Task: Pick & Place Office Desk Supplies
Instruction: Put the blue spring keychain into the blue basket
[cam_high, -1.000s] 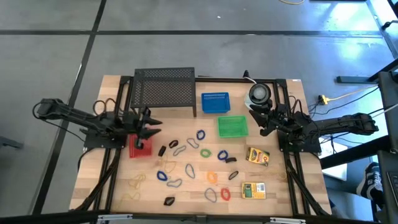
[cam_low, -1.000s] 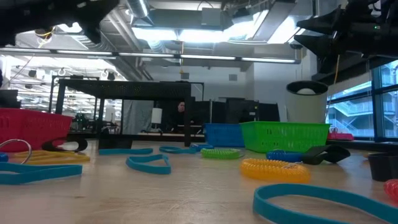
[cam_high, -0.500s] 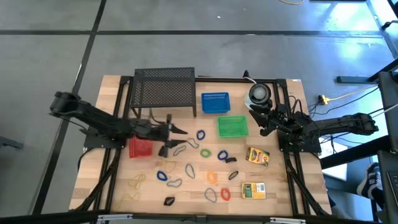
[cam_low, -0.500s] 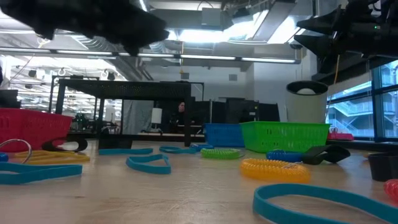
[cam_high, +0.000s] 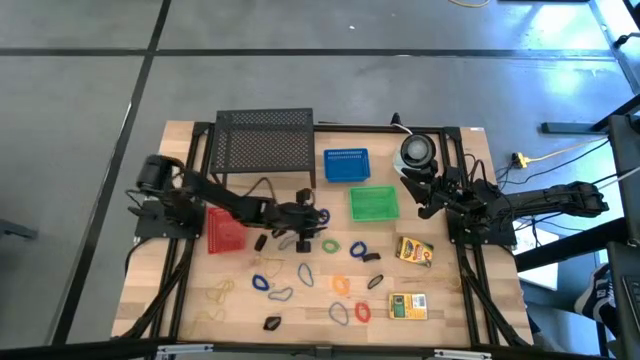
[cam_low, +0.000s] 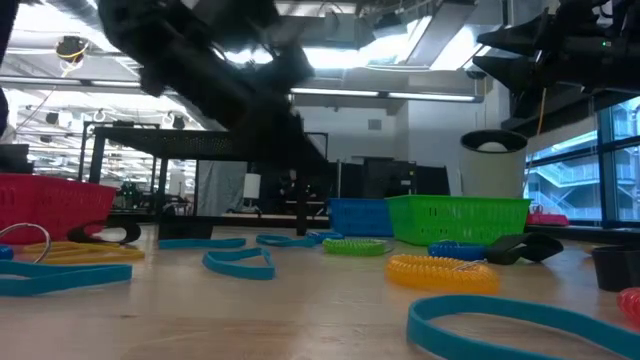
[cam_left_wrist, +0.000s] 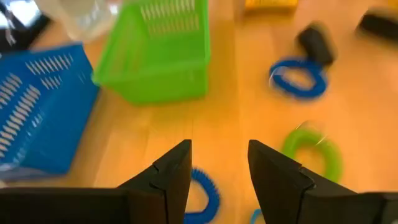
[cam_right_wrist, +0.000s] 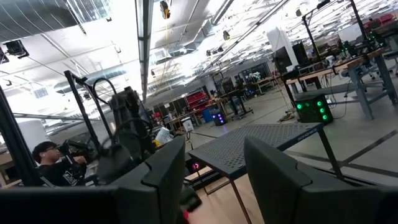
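moved: since a second ago my left arm has swung from over the red basket (cam_high: 226, 232) out across the surface (cam_high: 440, 300) toward the middle.
left claw: left claw (cam_left_wrist: 219, 167) is spread and holds nothing, over the blue loop (cam_left_wrist: 202, 200) near the green basket (cam_high: 373, 204).
right claw: right claw (cam_right_wrist: 208, 177) waits near the far right corner by the round grey disc (cam_high: 417, 150); fingers apart, nothing between them.
supplies: coloured loops, tan rubber bands (cam_high: 218, 293), black clips and two yellow boxes (cam_high: 414, 250) lie loose on the surface, none in the blue basket (cam_high: 345, 166) or green basket as far as i can see.
doing it well: i judge the step is a reach for the blue loop; i'd centre the fingers over one side of the loop, come straight down, and close only once they straddle it.
hard to see: motion smears the left wrist view, and the low view shows only a dark arm, so height above the surface is unclear.
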